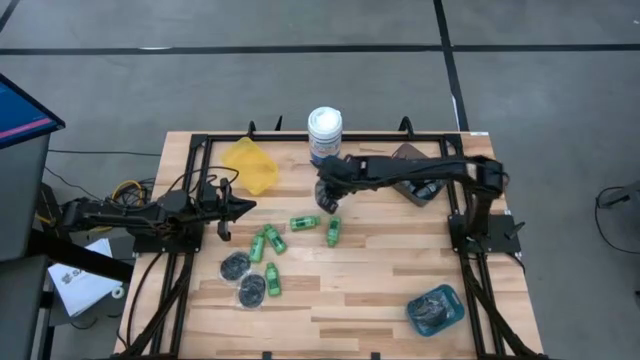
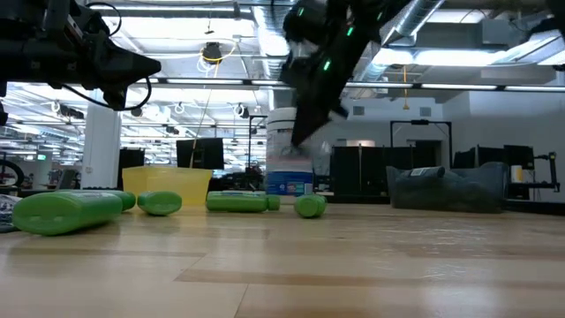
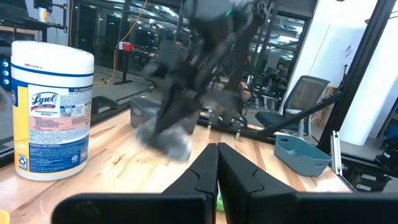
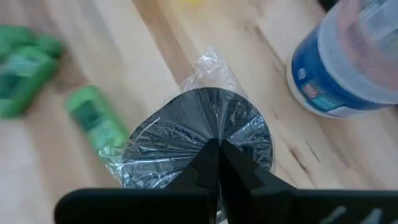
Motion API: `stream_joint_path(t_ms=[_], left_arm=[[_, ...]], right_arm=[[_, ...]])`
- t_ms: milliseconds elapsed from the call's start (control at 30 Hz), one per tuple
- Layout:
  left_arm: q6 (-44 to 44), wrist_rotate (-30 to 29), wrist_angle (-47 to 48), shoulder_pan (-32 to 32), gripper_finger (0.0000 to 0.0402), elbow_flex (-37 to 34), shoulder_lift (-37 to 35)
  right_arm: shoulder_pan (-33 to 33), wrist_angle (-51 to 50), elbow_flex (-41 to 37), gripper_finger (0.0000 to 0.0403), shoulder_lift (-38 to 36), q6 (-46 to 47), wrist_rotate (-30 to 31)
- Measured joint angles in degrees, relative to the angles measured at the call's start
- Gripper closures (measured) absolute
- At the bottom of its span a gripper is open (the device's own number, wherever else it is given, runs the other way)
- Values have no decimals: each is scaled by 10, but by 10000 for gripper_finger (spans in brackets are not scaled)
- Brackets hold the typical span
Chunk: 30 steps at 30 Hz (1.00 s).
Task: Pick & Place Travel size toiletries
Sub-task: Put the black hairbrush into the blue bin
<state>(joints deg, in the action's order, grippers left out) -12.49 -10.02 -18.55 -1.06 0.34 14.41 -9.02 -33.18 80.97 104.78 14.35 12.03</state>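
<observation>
Transfer stage, judging from the hold: pinching a flat round dark disc (image 4: 180, 127) in the right gripper (image 4: 214, 148), fingers closed together onto the crinkled clear wrap near its middle. Hanging clear of the counter (image 1: 380, 285), going by the low view, with the disc below the fingers and its wrap flaring out past the rim.

Looking shiny and slippery, that wrap; likely thin and loose, so probably gripping film more than the disc itself.

Working outward on the high view from the right gripper (image 1: 331, 203):
- standing just beside it at 12 o'clock, the white tub (image 1: 325, 128) with the blue label;
- lying near at 6 to 8 o'clock, the green mini bottles (image 1: 304, 222), scattered flat on the counter;
- resting farther off at 7 o'clock, two more discs (image 1: 236, 265);
- waiting at 9 o'clock, the left gripper (image 1: 236, 208), raised, fingers pressed together on nothing;
- sitting at 10 o'clock, the yellow bin (image 1: 252, 165); at 3 o'clock, the brown bin (image 1: 412, 188); well apart at 4 o'clock, the teal bin (image 1: 438, 310), already keeping some dark wrapped items.

Calling next, in all likelihood, for swinging over to one of the bins, staying high enough to clear the tub and the bottles, then opening above the bin's mouth.
</observation>
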Motion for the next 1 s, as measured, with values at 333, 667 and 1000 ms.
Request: stream_joint_path(t_ms=[333,667,1000], left_arm=[[0,0,0,0,400,0,0],[0,0,-5,0,400,0,0],[0,0,-9,0,400,0,0]], right_arm=[[123,-229,1,403,-146,76,-1],[336,-417,1,403,-175,198,-1],[555,-464,0,403,-173,231,-1]])
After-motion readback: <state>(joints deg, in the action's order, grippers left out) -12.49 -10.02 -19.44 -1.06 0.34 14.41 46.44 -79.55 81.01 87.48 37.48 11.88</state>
